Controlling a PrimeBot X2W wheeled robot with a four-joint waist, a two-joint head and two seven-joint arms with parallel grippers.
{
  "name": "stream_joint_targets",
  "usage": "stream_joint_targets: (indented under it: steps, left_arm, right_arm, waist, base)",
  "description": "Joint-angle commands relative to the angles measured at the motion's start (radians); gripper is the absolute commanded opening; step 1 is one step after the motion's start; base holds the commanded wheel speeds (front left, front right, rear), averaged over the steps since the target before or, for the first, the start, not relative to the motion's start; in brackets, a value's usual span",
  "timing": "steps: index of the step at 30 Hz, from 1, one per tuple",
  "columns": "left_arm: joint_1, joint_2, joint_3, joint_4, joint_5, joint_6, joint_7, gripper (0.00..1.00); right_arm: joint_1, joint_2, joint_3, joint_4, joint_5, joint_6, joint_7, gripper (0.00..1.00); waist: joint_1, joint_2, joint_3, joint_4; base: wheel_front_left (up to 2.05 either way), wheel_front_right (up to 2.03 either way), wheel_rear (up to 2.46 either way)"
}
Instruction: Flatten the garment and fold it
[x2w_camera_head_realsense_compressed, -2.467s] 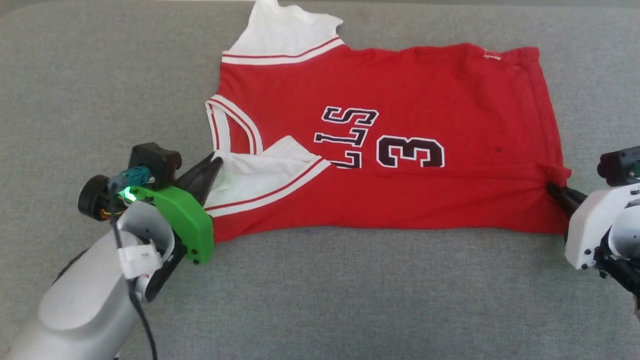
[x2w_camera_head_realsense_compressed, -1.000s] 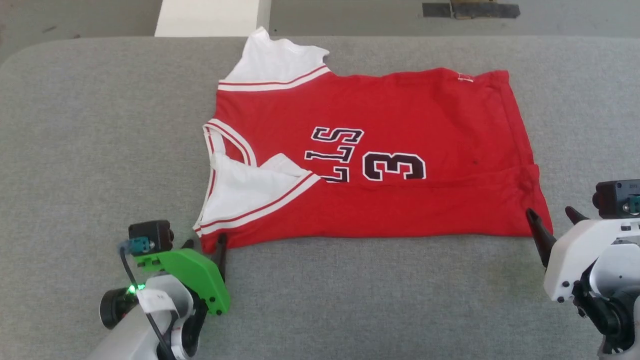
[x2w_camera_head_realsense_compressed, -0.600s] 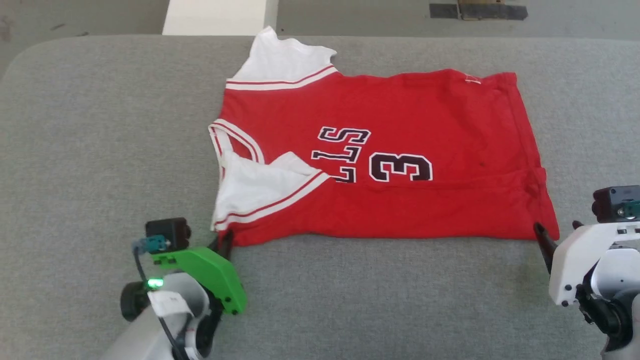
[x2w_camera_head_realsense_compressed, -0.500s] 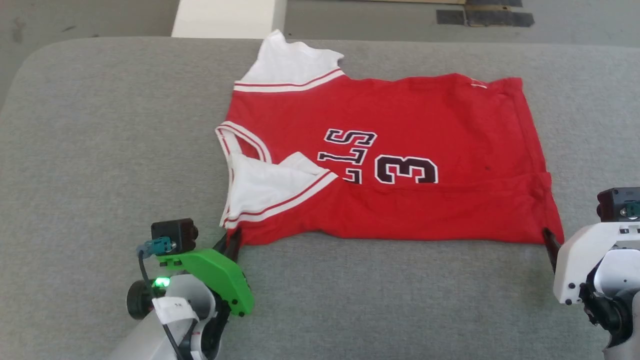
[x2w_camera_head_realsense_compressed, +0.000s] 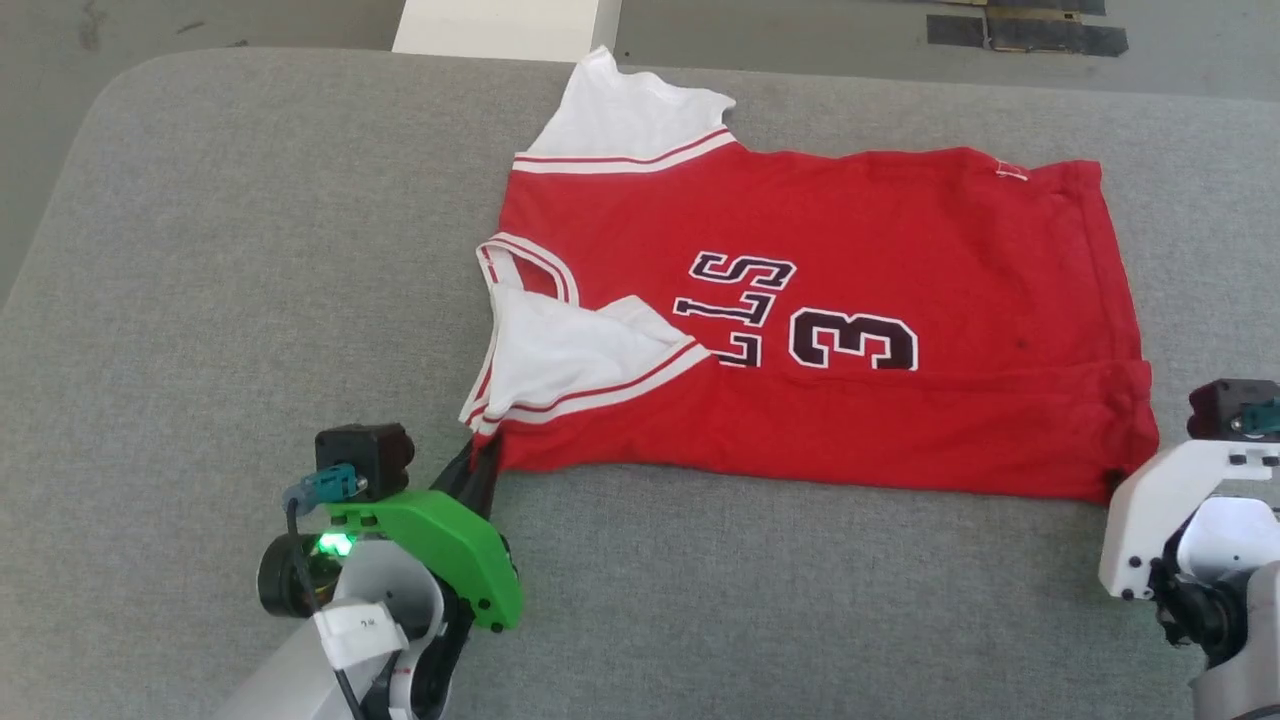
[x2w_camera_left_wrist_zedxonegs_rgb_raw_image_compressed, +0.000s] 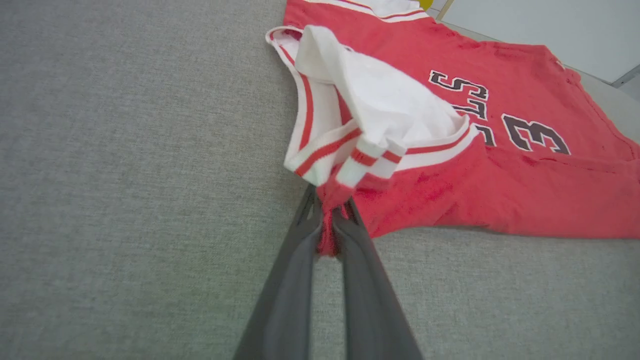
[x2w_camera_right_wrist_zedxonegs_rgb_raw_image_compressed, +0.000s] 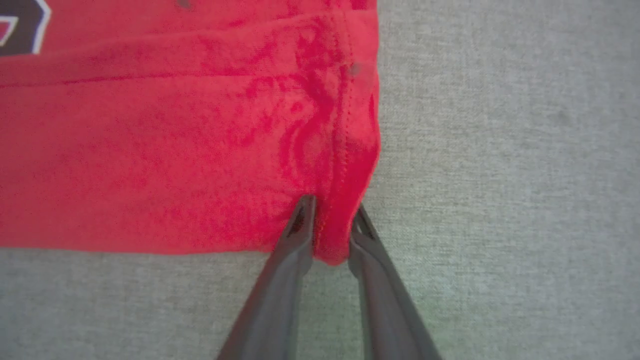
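The garment (x2w_camera_head_realsense_compressed: 900, 220), a red jersey with white sleeves, black letters and a 3, lies flat on the grey table, neck to the left and hem to the right. Its near strip is folded over, and one white sleeve (x2w_camera_head_realsense_compressed: 570, 360) lies across the chest. My left gripper (x2w_camera_head_realsense_compressed: 482, 458) is shut on the garment's near left corner (x2w_camera_left_wrist_zedxonegs_rgb_raw_image_compressed: 350, 192), with red cloth pinched between the tips (x2w_camera_left_wrist_zedxonegs_rgb_raw_image_compressed: 330, 215). At the near right corner, my right gripper (x2w_camera_head_realsense_compressed: 1118, 478) has its fingers on either side of the bunched hem (x2w_camera_right_wrist_zedxonegs_rgb_raw_image_compressed: 350, 150), tips (x2w_camera_right_wrist_zedxonegs_rgb_raw_image_compressed: 332, 215) closing on the fabric.
The grey padded table (x2w_camera_head_realsense_compressed: 250, 250) has a rounded far left corner, with floor beyond it. A white block (x2w_camera_head_realsense_compressed: 505, 25) stands past the far edge, and dark tape (x2w_camera_head_realsense_compressed: 1030, 35) marks the floor at the far right. Bare table lies in front of the garment.
The left gripper closed on the near left corner. The right gripper moved in over the near right hem corner and is closing on it. The camera shifted, so the whole picture moved right.
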Motion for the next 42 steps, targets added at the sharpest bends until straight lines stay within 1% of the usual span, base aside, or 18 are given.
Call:
stream_joint_targets:
  steps: [1,6,7,10,13,17,21,25,26,27,31,33,35,38,42]
  left_arm:
    - [0.014,0.009,-0.001,-0.001,0.005,0.005,0.004,0.0]
    - [0.041,0.039,-0.007,0.006,0.001,-0.003,0.015,0.0]
    - [0.059,0.054,-0.008,0.005,-0.003,-0.003,0.02,0.0]
    - [0.095,0.078,-0.007,-0.011,-0.011,0.003,0.028,0.0]
    - [0.137,0.098,-0.015,-0.035,-0.023,0.008,0.047,0.0]
    - [0.195,0.124,-0.036,-0.059,-0.041,0.015,0.084,0.0]
    - [0.225,0.123,-0.055,-0.046,-0.046,-0.001,0.084,0.0]
    - [0.226,0.096,-0.067,0.01,-0.053,-0.036,0.059,0.0]
    - [0.221,0.088,-0.071,0.029,-0.05,-0.046,0.05,0.97]
    - [0.215,0.082,-0.073,0.044,-0.047,-0.055,0.04,1.0]
    - [0.189,0.06,-0.07,0.095,-0.022,-0.088,-0.034,1.0]
    - [0.171,0.054,-0.058,0.104,0.0,-0.107,-0.099,1.0]
    - [0.156,0.05,-0.041,0.108,0.02,-0.12,-0.172,1.0]
    - [0.139,0.042,-0.009,0.095,0.05,-0.14,-0.245,1.0]
    - [0.125,0.018,0.064,0.034,0.121,-0.148,-0.27,1.0]
  right_arm:
    - [0.018,0.009,-0.004,0.037,0.002,-0.002,0.006,0.0]
    - [0.042,-0.014,-0.019,0.021,0.026,-0.002,-0.005,0.0]
    - [0.061,-0.02,-0.02,-0.006,0.058,-0.002,-0.001,0.0]
    - [0.104,-0.036,-0.02,-0.074,0.114,-0.002,0.031,0.0]
    - [0.159,-0.056,-0.02,-0.149,0.146,-0.002,0.079,0.0]
    - [0.246,-0.059,-0.03,-0.244,0.172,-0.002,0.142,0.0]
    - [0.3,-0.035,-0.053,-0.29,0.184,-0.002,0.173,0.0]
    - [0.316,-0.015,-0.057,-0.271,0.174,-0.002,0.161,0.0]
    - [0.314,-0.015,-0.055,-0.258,0.165,-0.002,0.145,1.0]
    - [0.31,-0.014,-0.053,-0.245,0.159,-0.002,0.129,1.0]
    - [0.28,-0.024,-0.037,-0.21,0.143,-0.002,0.022,1.0]
    - [0.261,-0.029,-0.036,-0.204,0.143,-0.002,-0.04,1.0]
    - [0.248,-0.049,-0.004,-0.214,0.145,-0.002,-0.107,1.0]
    - [0.231,-0.081,0.048,-0.242,0.157,-0.002,-0.226,1.0]
    - [0.217,-0.107,0.079,-0.294,0.134,-0.002,-0.414,1.0]
  waist:
    - [0.0,0.0,-0.012,-0.001]
    - [0.0,0.0,-0.074,-0.01]
    - [0.0,0.0,-0.106,-0.014]
    - [0.0,0.0,-0.142,-0.021]
    - [0.0,0.0,-0.167,-0.026]
    - [0.0,0.0,-0.176,-0.028]
    - [0.0,0.0,-0.163,-0.028]
    - [0.0,0.0,-0.148,-0.028]
    - [0.0,0.0,-0.146,-0.027]
    - [0.0,0.0,-0.145,-0.026]
    - [0.0,0.0,-0.152,-0.025]
    - [0.0,0.0,-0.162,-0.026]
    - [0.0,0.0,-0.172,-0.027]
    - [0.0,0.0,-0.185,-0.033]
    - [0.0,0.0,-0.192,-0.041]
  base:
    - [0.0,0.0,0.0]
    - [0.0,0.0,0.0]
    - [0.0,0.0,0.0]
    - [0.0,0.0,0.0]
    - [0.0,0.0,0.0]
    - [0.0,0.0,0.0]
    - [0.0,0.0,0.0]
    - [0.0,0.0,0.0]
    - [0.0,0.0,0.0]
    - [0.0,0.0,0.0]
    - [0.0,0.0,0.0]
    - [0.0,0.0,0.0]
    - [0.0,0.0,0.0]
    - [0.0,0.0,0.0]
    - [0.0,0.0,0.0]
